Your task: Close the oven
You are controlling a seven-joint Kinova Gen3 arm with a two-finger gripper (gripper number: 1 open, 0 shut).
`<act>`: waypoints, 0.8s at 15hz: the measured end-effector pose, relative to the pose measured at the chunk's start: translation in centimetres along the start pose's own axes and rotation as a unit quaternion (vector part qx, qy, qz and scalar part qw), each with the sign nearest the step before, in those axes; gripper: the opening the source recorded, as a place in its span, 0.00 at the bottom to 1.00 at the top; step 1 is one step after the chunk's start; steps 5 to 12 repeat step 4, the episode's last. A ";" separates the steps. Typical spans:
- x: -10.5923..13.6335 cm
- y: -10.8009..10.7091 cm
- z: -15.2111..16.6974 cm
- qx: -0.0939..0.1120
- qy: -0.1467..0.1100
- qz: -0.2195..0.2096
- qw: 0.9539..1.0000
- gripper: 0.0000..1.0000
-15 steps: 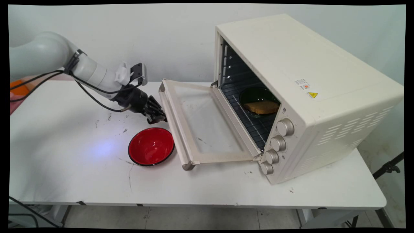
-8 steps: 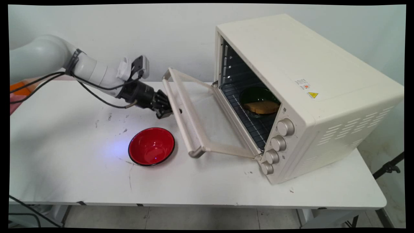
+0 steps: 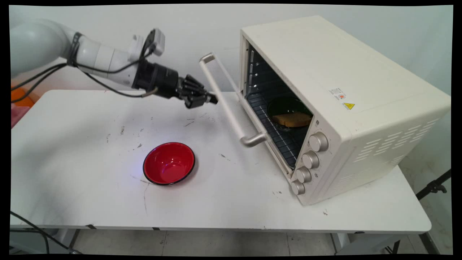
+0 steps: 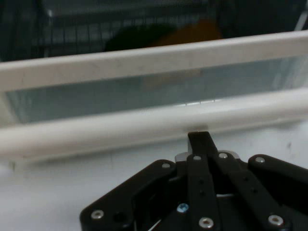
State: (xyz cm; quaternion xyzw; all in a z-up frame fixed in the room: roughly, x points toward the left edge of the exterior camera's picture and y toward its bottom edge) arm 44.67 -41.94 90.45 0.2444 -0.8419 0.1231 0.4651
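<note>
My tool (image 3: 213,100), clenched on nothing, presses the half-raised oven door (image 3: 231,108); red bowl (image 3: 169,163) sits at its 7 o'clock on the desk (image 3: 90,187).

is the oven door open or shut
Partly open: the oven door tilts away from the oven, its rack and dark dish still visible.

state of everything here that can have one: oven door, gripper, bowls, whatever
oven door: partly open, tilted up, handle toward the gripper
gripper: shut, fingertips against the door's handle
oven: upright on the table, cavity exposed
green dish: inside on the rack, holding toast
red bowl: upright on the table, empty
</note>
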 end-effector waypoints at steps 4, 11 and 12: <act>3.7 0.3 -1.1 -0.011 0.033 0.012 0.999 0.00; 3.7 0.3 -1.1 -0.011 0.033 0.012 0.999 0.00; 3.7 0.3 -1.1 -0.011 0.033 0.012 0.999 0.00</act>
